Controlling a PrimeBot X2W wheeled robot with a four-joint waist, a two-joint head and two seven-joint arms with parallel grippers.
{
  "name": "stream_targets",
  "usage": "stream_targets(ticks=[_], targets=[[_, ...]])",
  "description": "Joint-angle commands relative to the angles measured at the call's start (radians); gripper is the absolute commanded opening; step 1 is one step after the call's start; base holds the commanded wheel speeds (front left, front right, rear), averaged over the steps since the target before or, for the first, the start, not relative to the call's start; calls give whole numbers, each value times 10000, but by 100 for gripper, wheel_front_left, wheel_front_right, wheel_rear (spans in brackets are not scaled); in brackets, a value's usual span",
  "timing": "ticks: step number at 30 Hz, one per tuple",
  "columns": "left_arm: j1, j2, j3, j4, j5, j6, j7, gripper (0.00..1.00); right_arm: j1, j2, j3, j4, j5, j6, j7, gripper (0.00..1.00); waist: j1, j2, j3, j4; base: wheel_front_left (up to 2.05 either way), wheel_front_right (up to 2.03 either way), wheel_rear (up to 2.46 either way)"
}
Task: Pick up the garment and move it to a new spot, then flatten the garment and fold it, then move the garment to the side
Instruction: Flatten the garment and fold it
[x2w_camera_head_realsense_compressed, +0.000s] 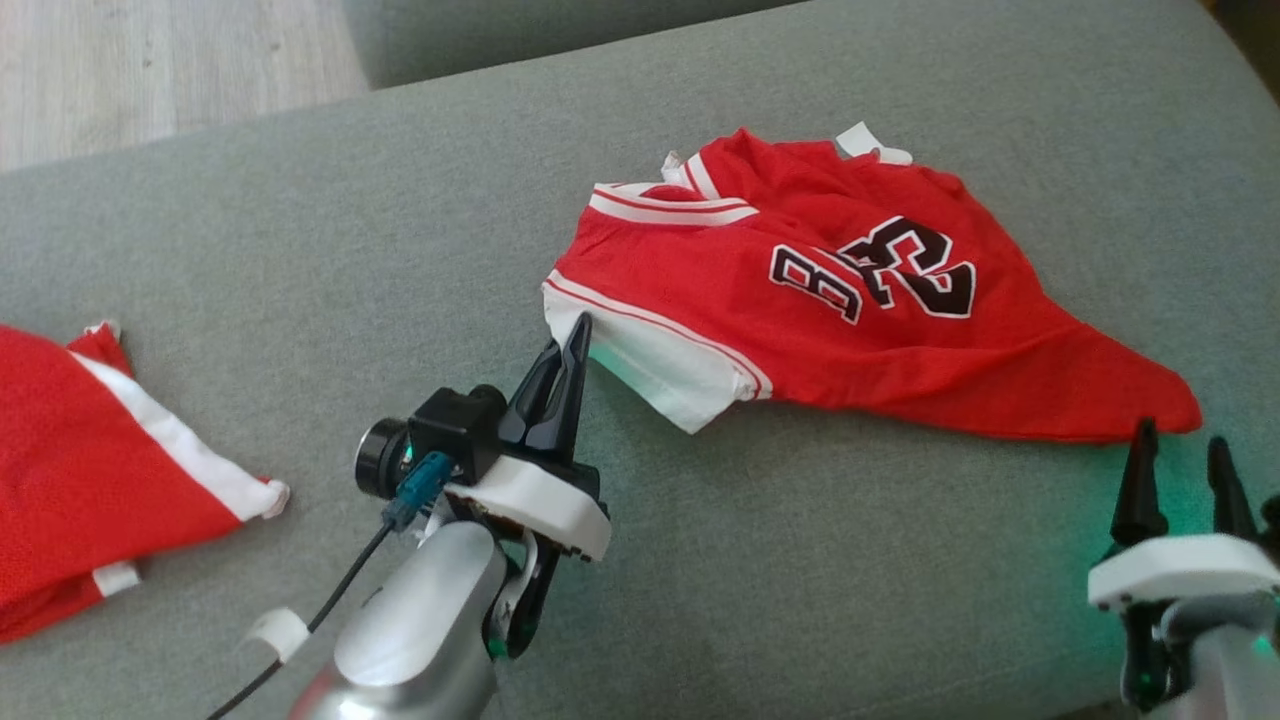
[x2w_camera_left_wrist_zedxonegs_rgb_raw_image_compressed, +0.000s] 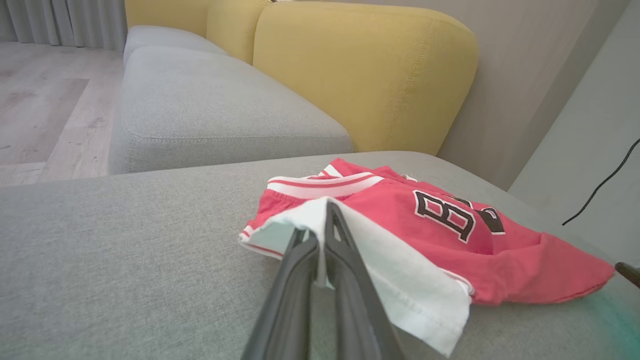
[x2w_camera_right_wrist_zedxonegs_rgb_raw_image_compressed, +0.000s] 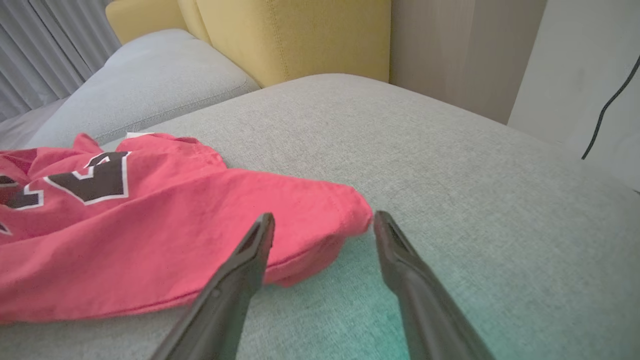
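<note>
My left gripper (x2w_camera_head_realsense_compressed: 575, 330) is pressed together on the white edge of the red basketball jersey with white trim and black numerals (x2w_camera_head_realsense_compressed: 850, 330). In the left wrist view a sliver of that white cloth shows between my two dark fingers, so I judge the pinch has caught fabric.

The jersey lies crumpled on the grey fabric sofa cushion (x2w_camera_head_realsense_compressed: 300, 230), ahead of both arms. Its long axis runs across me, from the white-banded end at my left fingertips to a tapering red corner near my right. My right gripper (x2w_camera_head_realsense_compressed: 1180, 440) is spread wide, and in the right wrist view that red corner sits just ahead of the fingertips, roughly between them. I cannot tell whether either finger touches it. So each arm has its own end of the garment: the left has hold, and the right has yet to close.

The cloth is far from flat. The trimmed end is doubled over so a white panel pokes out from under the red, the numerals are creased and skewed, and the far edge is bunched, with a white tab sticking up. Lifting by my left pinch alone would, I expect, let the long red end drag.

A second red and white garment (x2w_camera_head_realsense_compressed: 80, 470) lies well apart at my far left on the same cushion.
</note>
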Motion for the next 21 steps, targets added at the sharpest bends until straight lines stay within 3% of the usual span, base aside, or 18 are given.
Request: stream_targets(ticks=[1, 10, 21], targets=[[-173, 196, 385, -399, 91, 117, -113, 0, -256, -95, 116, -75, -23, -7, -108, 100, -1, 0, 31, 27, 0, 0, 0], [-19, 373, 538, -778, 65, 376, -162, 0, -835, -95, -465, 1146, -601, -7, -109, 100, -1, 0, -8, 57, 0, 0, 0], [82, 448, 488, -891, 19, 450, -154, 0, -828, -95, 158, 1804, -581, -7, -109, 100, -1, 0, -90, 54, 0, 0, 0]])
